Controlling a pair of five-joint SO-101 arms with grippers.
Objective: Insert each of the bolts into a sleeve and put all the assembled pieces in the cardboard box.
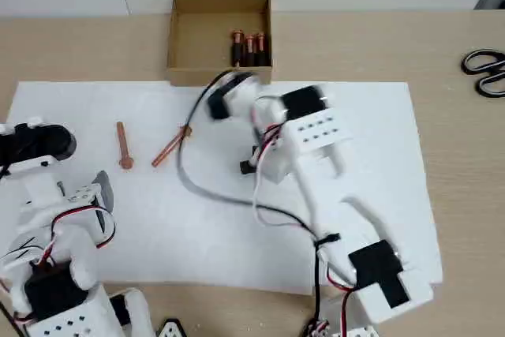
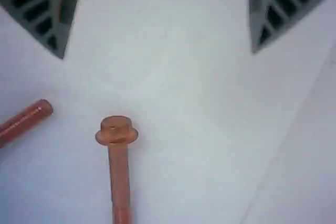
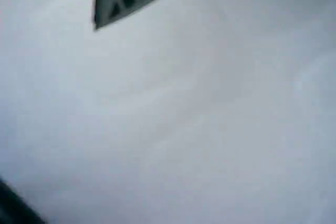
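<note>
The cardboard box (image 1: 180,37) stands at the back of the table with three assembled pieces (image 1: 249,49), copper bolts in black sleeves, at its right wall. Two bare copper bolts lie on the white sheet (image 1: 355,116): one (image 1: 122,145) straight, one (image 1: 171,146) slanted. My left gripper (image 1: 99,187) is at the sheet's left, open. In the left wrist view it (image 2: 157,51) hovers over the sheet with the head of a bolt (image 2: 116,130) just beyond it and a second bolt's tip (image 2: 29,118) beside. My right gripper (image 1: 225,102) hangs blurred just in front of the box.
Black scissors (image 1: 485,73) lie on the bare wood at the far right. The right arm's body (image 1: 316,163) and its cables cross the middle of the sheet. A small black part (image 1: 246,166) shows beside that arm.
</note>
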